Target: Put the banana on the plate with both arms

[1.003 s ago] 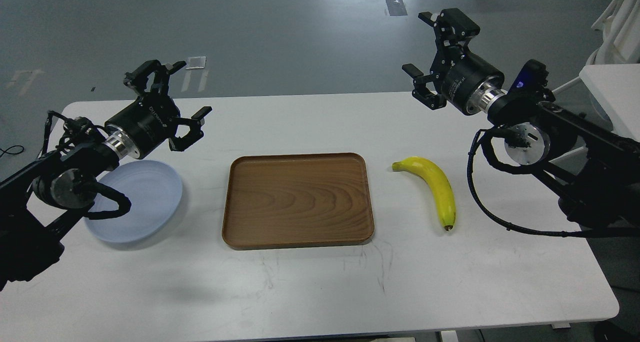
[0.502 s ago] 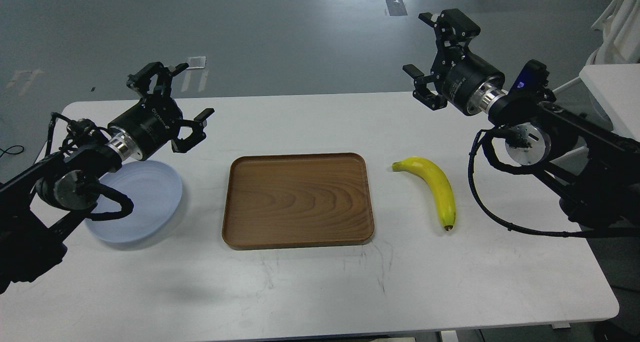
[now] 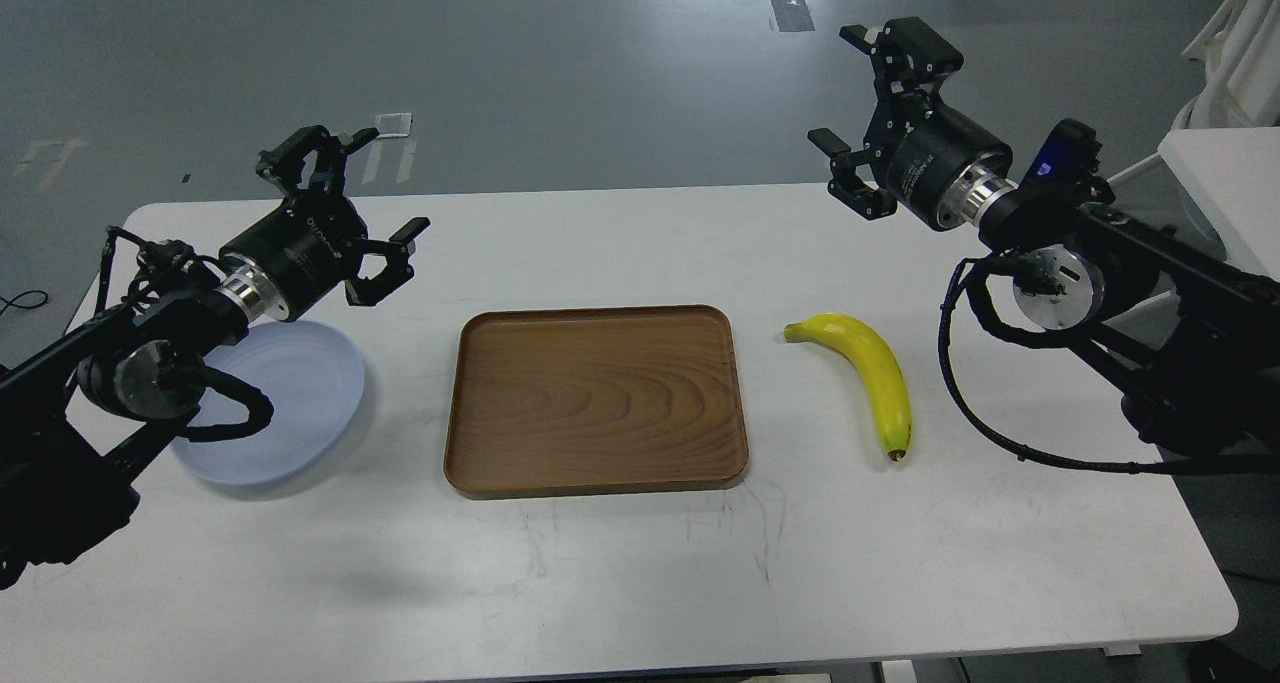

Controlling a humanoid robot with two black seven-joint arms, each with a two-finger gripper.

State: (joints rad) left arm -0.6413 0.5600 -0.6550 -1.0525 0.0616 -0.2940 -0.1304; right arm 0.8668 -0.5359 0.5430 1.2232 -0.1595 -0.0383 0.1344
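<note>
Banana [image 3: 866,375]: one; plate [image 3: 300,403]: one.

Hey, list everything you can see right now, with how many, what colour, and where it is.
banana: one, yellow with a dark tip, on the table right of the tray, untouched
plate: one, pale blue, on the table left of the tray, partly behind the left arm
tray: one, brown wood, middle of the table, nothing in it
table: one, white, scuffed near the front
left gripper: one, black, fingers open, above the table behind the plate
right gripper: one, black, fingers open, raised over the table's far edge, beyond the banana
</note>
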